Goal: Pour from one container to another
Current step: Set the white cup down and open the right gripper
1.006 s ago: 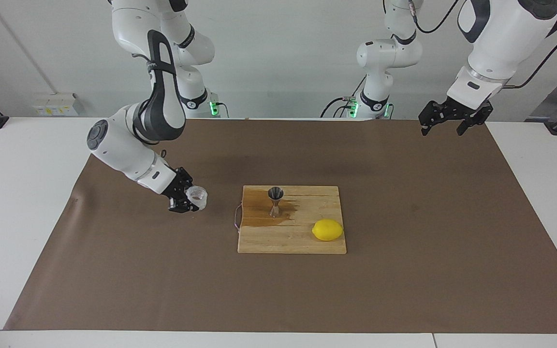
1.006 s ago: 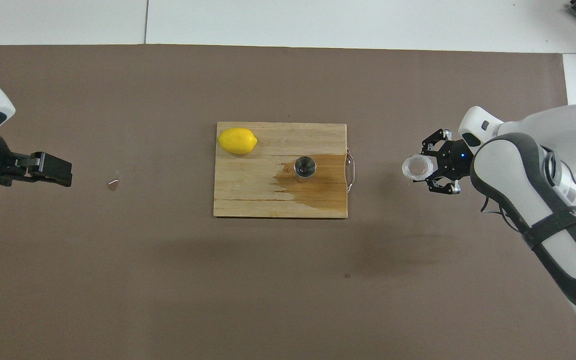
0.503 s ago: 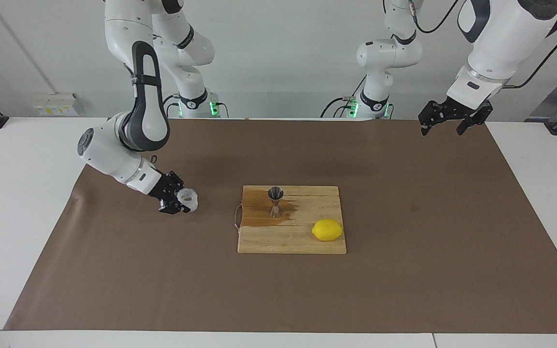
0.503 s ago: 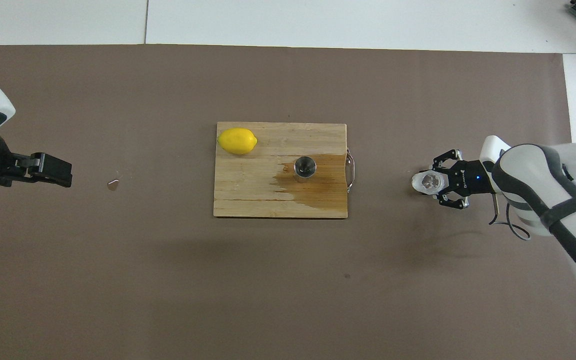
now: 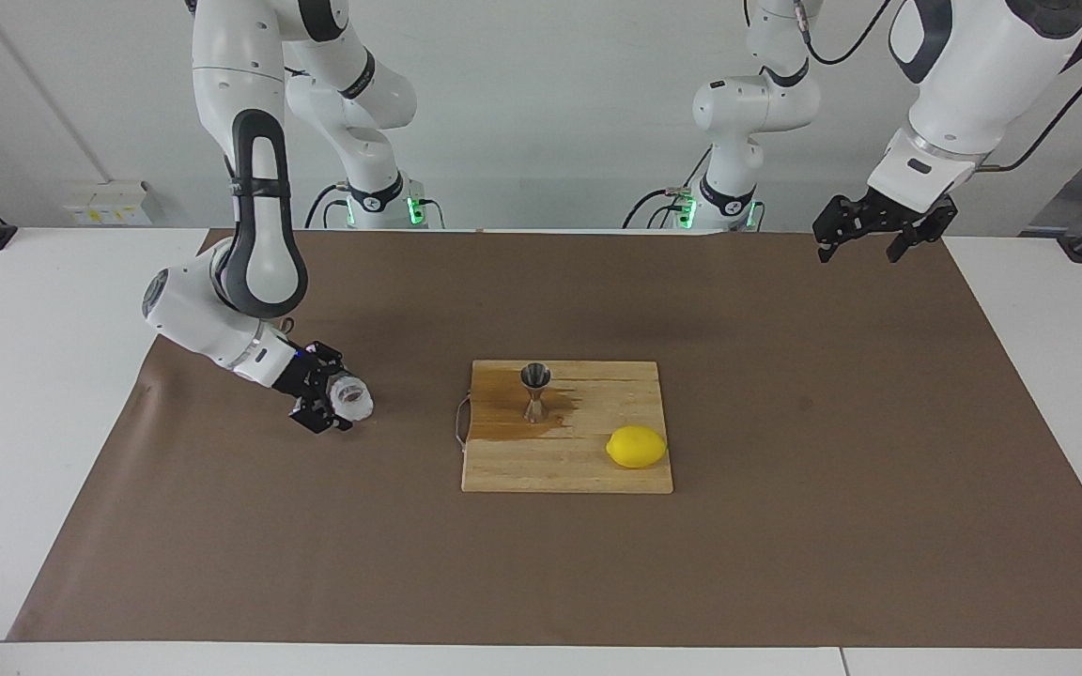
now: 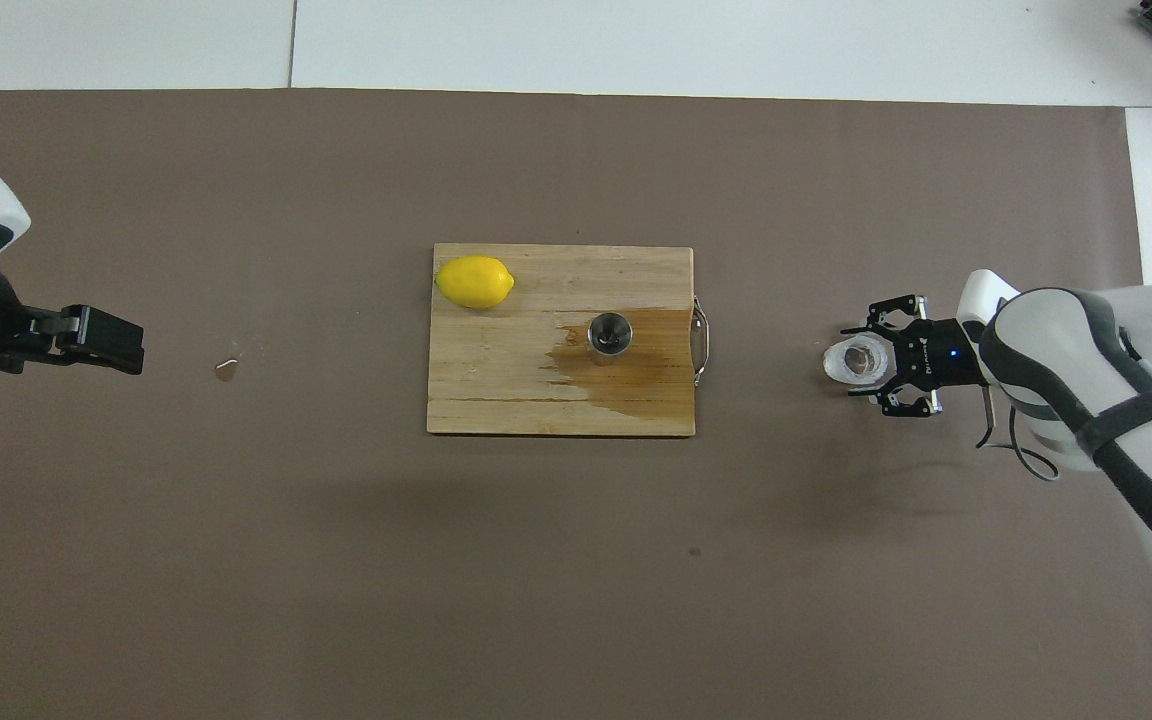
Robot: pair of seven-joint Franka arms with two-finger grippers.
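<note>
1. Small clear faceted glass tumbler [image 5: 351,398] [image 6: 853,361] sits between the right gripper's open fingers, on the brown mat [image 5: 785,526], toward the right arm's end.
2. Shiny steel hourglass jigger [image 5: 534,391] [image 6: 609,333] stands on the wet wooden board [image 5: 567,467].
3. Left gripper [image 5: 870,233] [image 6: 101,338] waits aloft, fingers apart, empty.

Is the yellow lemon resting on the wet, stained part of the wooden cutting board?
No, the yellow lemon lies on dry wood of the wooden cutting board; the dark stain surrounds the steel jigger.

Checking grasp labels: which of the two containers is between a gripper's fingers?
The glass, between the right gripper's open fingers, off the board. The jigger stands free on it.
</note>
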